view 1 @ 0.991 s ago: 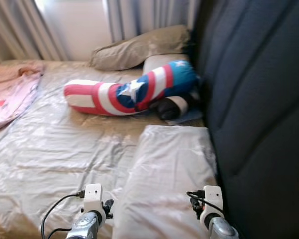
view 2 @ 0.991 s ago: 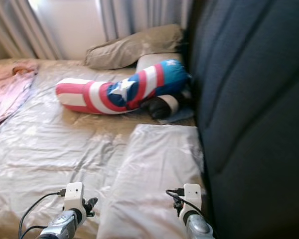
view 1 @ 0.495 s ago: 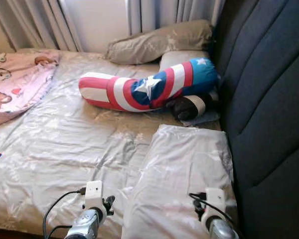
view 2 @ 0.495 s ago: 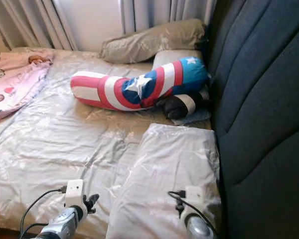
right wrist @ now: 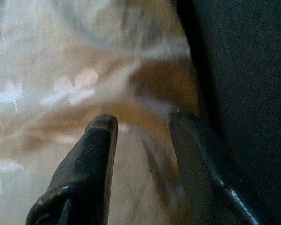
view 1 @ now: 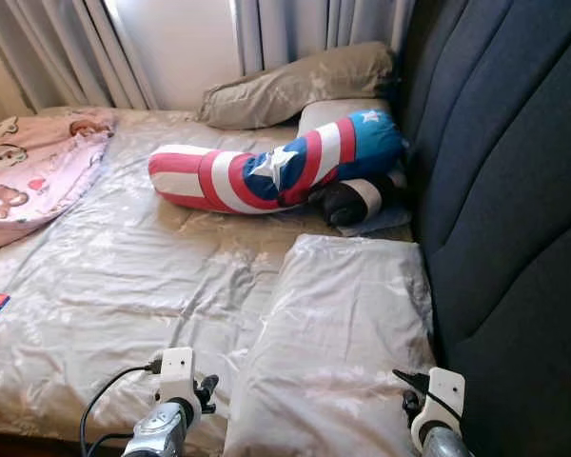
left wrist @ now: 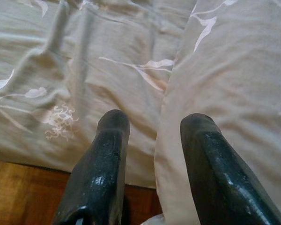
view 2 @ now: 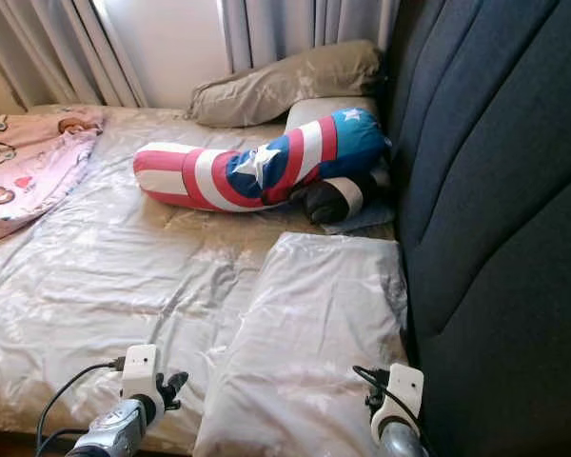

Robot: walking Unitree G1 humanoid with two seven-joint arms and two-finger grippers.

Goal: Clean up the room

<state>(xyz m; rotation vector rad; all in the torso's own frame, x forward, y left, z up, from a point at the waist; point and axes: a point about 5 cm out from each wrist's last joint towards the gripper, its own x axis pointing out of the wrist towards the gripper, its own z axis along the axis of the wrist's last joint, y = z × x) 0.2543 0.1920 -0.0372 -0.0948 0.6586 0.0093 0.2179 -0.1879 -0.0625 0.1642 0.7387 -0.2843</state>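
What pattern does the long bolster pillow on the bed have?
Red and white stripes, blue with a white star on the bolster pillow; left eye view shows it best.

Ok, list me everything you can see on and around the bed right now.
bolster cushion: one, red, white and blue with a star, across the far part of the bed
pillows: three, beige; near one by the headboard, two at the far end
black-and-white object: one, under the bolster's blue end; cannot tell what
blanket: one, pink, cartoon print, far left
sheet: one, beige, wrinkled
headboard: one, dark blue, padded, right
curtains: grey, behind bed
left gripper: open, at bed's near edge
right gripper: open, near pillow and headboard
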